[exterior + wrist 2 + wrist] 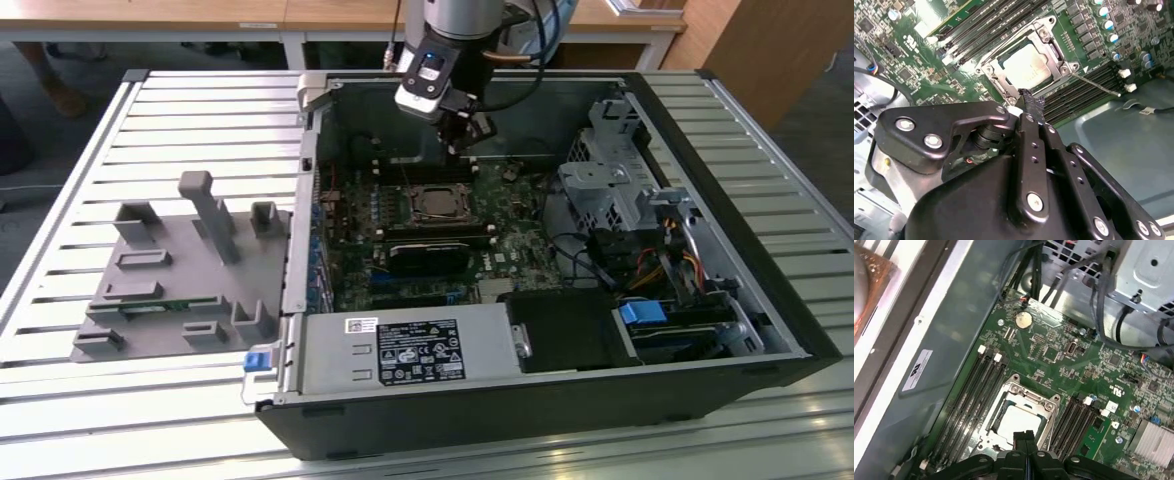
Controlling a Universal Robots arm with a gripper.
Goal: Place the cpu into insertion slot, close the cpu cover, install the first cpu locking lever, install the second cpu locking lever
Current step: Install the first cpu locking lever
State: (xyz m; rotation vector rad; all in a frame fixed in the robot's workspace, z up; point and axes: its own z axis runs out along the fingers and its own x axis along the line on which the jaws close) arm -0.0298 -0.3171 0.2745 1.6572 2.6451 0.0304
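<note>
The cpu (1026,67) lies flat in the insertion slot (438,204) on the green board, its silver face showing through the window of the cpu cover (1053,49). The cover lies down over the chip in both wrist views. One thin locking lever (1099,86) sticks out free over the memory slots beside the socket. My gripper (1030,100) hangs just above the socket's edge, fingers pressed together and holding nothing. In the first wrist view the gripper (1024,436) sits over the cpu (1016,421) and cover (1026,395). In the exterior view the gripper (467,135) is above and behind the socket.
Long black memory slots (971,400) flank the socket on both sides. A drive cage (607,185) with cables fills the case on the exterior view's right, and the power supply (407,352) sits at the front. A grey fixture (180,270) stands on the slatted table outside the case.
</note>
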